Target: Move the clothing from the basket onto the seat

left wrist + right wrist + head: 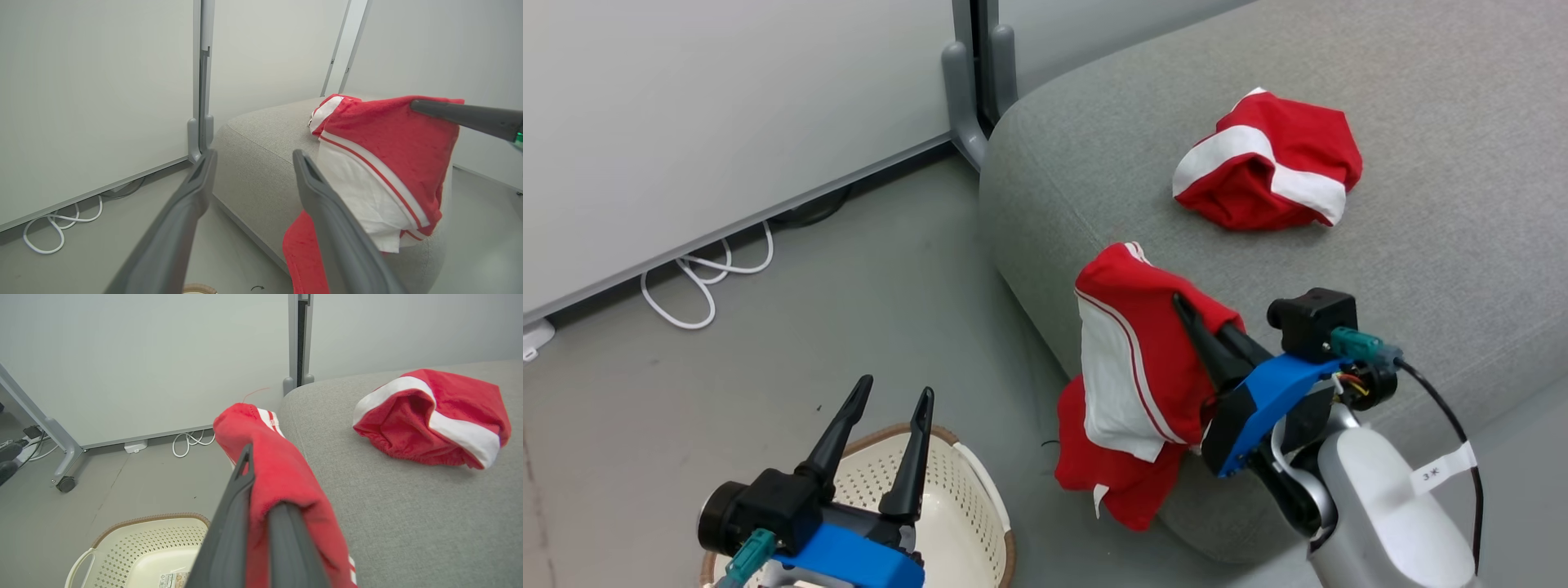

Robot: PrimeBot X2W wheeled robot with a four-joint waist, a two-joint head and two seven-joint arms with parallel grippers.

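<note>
Two red garments, both out of the basket (980, 490). First garment (1270, 163) lies bunched on the seat (1421, 286), well beyond the right fingers (1196, 331). Those are pinched shut on the second garment (1135, 359), which hangs from their tips down the seat's edge. Left fingers (919, 425) spread wide, empty, over the basket. Right wrist view adds a paper label (173, 579) on the basket floor; head view adds a small white tag (1099, 498) at the hanging hem.
</note>
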